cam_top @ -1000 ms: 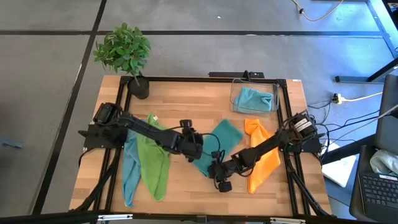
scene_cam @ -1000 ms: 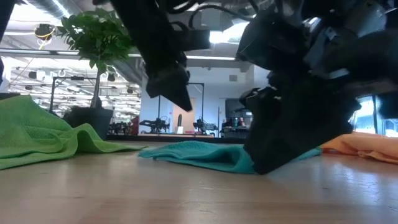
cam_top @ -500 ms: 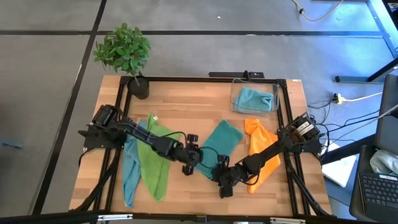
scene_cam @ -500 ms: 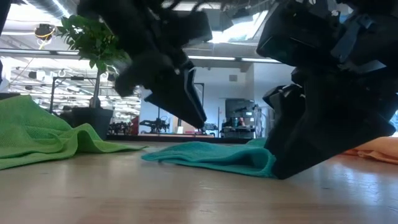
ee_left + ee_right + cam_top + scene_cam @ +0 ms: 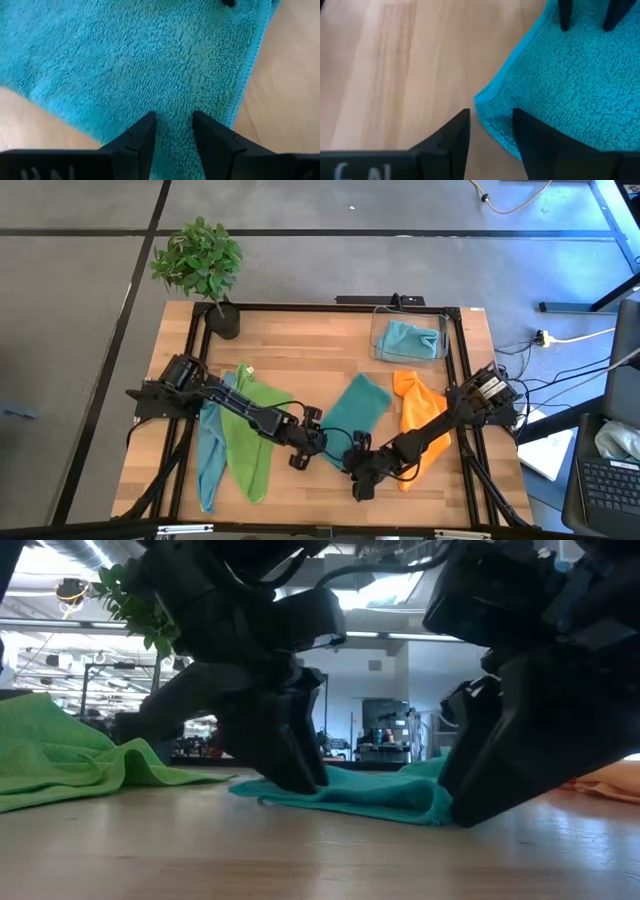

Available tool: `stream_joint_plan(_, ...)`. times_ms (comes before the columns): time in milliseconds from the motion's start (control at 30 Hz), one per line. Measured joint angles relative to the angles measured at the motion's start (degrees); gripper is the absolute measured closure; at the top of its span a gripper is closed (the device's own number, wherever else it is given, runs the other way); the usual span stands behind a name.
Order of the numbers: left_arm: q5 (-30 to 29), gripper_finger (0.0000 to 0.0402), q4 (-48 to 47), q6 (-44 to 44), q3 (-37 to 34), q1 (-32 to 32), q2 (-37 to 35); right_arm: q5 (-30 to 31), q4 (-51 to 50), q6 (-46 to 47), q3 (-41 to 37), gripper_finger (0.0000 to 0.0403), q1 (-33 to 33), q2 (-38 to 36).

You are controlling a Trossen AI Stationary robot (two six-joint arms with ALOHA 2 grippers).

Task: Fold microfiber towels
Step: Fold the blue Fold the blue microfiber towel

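- The wooden bench (image 5: 300,350) carries a potted plant (image 5: 200,260) and a clear bin (image 5: 410,340).
- Left claw (image 5: 300,458) and right claw (image 5: 358,480), both parted and empty, straddle the teal towel's (image 5: 350,415) near edge.
- Nothing looks folded yet; green towel (image 5: 245,435), orange towel (image 5: 420,430) and blue towel (image 5: 208,455) lie rumpled.

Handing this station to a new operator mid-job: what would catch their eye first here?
Both arms meet at the near edge of the teal towel in the table's middle: the left hand and right hand are lowered onto it, fingers open astride the cloth. The lime green towel lies crumpled to the left, the orange towel to the right, and one light blue towel sits in the clear bin.
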Motion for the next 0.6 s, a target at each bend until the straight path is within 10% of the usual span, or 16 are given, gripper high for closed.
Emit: stream_joint_plan(600, -0.49, 0.0276, -1.80, 1.72, -0.30, -0.06, -0.97, 5.11, 3.17, -0.75, 0.30, 0.0250, 2.84, 0.22)
